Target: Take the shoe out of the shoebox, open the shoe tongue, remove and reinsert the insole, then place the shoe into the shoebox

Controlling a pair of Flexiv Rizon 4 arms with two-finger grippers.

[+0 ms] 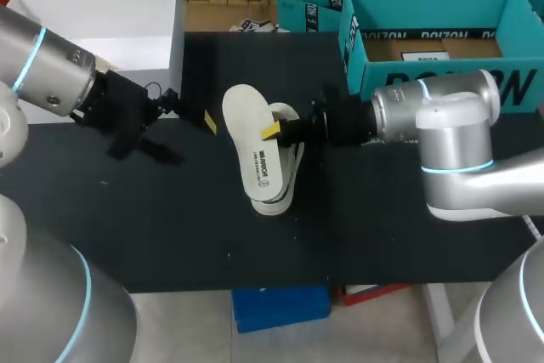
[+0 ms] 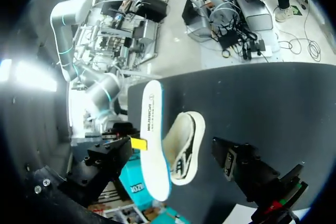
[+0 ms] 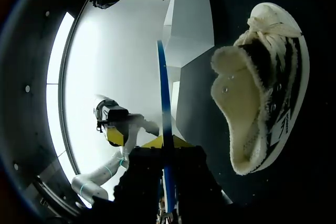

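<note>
table [image 1: 212,235]: black matte top, a few pale specks on the strip nearest the robot.
shoe [image 1: 287,178]: white w/ dark stripes, out of the box and down on the black top abt mid-table. Looks upright on its sole. R wrist cam sees the fuzzy lining at the opening, laces bunched toward the toe.
insole [image 1: 255,146]: out of the shoe, up in the air over it, white printed face up, blue along the edge. In the R wrist view it's edge-on, a thin blue line, w/ a clear gap between it and the shoe.
R gripper [image 1: 272,132]: in from the right, jaws pinching the insole. One yellow tip sits on the white face and the insole's edge runs between the fingers.
L gripper [image 1: 192,139]: in from the left, jaws spread wide. One yellow tip [image 1: 210,122] is just beside the insole's edge; touching or not, can't tell. The other finger is well apart on the nearer side. In the L wrist view, shoe and insole lie ahead of the open fingers.
shoebox [image 1: 382,70]: teal, open top, far right of the table behind the R arm, brown card inside. Well apart from the shoe.
white box [image 1: 93,14]: far left, behind the L arm, by the table's back edge.
</note>
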